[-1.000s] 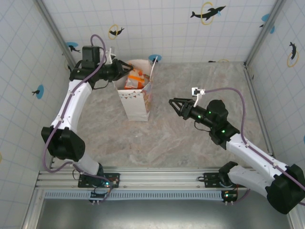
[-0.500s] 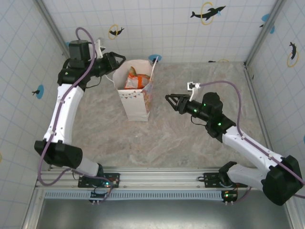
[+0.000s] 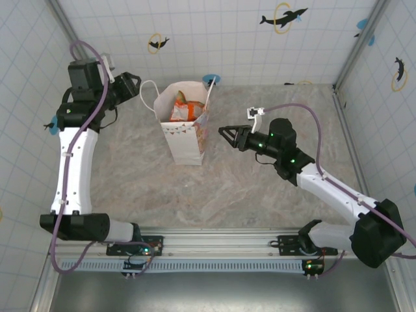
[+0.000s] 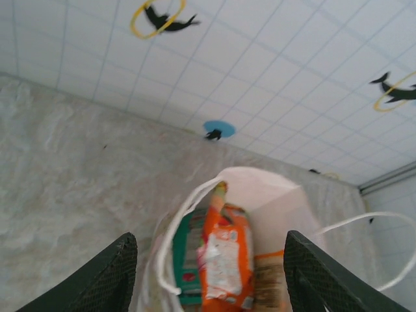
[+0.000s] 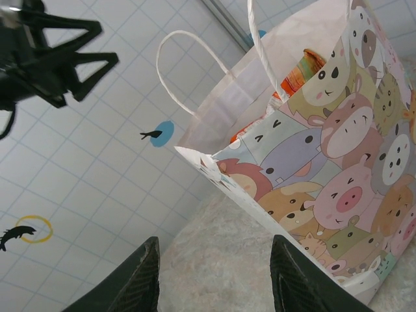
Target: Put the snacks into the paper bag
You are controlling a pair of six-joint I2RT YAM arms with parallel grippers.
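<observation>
The paper bag (image 3: 185, 140) stands upright between the arms, snacks (image 3: 182, 109) poking from its mouth. The left gripper (image 3: 134, 84) hangs beside its handle, jaws spread, empty. The right gripper (image 3: 225, 136) is likewise spread and empty, and points at the bag's right wall.

Both arms (image 3: 67, 162) have white links, black joints, purple cables (image 3: 305, 112) and green lights.

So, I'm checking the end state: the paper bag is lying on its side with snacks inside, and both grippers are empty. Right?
Not quite. The paper bag stands upright, as the top view shows; snacks are inside it, and the left gripper and right gripper are both empty.
</observation>
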